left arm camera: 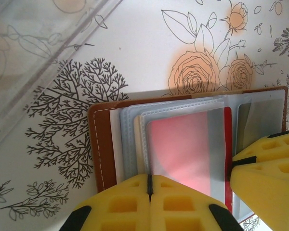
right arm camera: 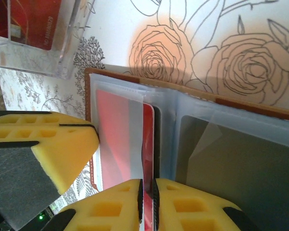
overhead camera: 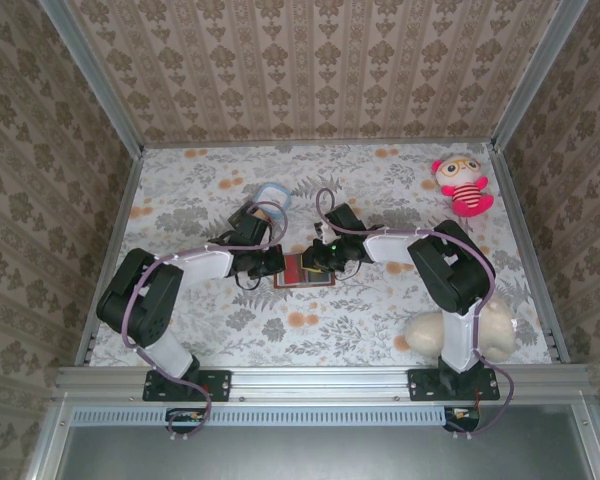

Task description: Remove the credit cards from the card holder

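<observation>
The card holder (overhead camera: 304, 272) lies open near the middle of the tabletop (overhead camera: 380, 330), with both arms meeting over it. The left gripper (left arm camera: 149, 192) has its fingers pressed together at the edge of the clear sleeves. The right gripper (right arm camera: 147, 202) is still part open around the rim of a red card (right arm camera: 148, 139). If its pinch turns out shallow, the card may slip free. If the left hold is weak, the sleeve may drag along and lift the whole holder.
</observation>
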Controlling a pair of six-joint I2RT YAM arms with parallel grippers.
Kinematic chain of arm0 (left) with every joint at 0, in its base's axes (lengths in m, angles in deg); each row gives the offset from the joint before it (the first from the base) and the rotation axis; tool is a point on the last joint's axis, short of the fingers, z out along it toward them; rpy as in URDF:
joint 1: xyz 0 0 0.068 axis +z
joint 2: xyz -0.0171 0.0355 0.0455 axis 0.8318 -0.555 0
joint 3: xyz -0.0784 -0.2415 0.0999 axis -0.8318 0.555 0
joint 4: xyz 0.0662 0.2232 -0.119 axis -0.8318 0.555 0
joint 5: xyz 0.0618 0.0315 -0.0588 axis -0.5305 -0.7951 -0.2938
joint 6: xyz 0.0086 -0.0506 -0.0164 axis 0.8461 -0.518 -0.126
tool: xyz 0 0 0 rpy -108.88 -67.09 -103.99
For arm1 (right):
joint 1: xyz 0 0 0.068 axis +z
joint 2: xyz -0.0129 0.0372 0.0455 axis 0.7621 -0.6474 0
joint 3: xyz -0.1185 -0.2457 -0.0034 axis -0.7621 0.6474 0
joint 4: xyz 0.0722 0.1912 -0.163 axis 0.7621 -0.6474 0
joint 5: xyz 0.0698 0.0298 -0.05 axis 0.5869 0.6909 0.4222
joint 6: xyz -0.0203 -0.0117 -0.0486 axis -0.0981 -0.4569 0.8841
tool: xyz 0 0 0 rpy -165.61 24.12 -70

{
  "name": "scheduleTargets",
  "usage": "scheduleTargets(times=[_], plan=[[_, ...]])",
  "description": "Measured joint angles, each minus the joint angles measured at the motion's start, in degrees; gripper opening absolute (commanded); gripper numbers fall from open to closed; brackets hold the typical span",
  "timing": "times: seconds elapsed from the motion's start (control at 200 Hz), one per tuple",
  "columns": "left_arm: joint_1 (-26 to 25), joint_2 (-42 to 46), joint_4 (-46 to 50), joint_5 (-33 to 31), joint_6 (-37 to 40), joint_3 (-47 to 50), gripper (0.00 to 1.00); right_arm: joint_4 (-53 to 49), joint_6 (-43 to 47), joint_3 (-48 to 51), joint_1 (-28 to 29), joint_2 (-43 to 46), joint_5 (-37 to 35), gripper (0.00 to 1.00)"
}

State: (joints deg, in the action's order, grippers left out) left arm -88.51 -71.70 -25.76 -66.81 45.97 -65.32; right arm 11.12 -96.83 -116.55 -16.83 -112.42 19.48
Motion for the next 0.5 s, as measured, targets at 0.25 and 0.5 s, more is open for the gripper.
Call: scheduleTargets(times=[0.25,0.5], plan=[[0.0,-0.1,-0.2,0.0,0.0,0.0,0.01,0.8,0.0,0.2,-0.1,-0.2,1.0,0.17],[0.0,-0.1,-0.2,0.0,0.0,0.0,0.01,1.1,-0.3,0.2,-0.2,-0.5,1.3,0.12]])
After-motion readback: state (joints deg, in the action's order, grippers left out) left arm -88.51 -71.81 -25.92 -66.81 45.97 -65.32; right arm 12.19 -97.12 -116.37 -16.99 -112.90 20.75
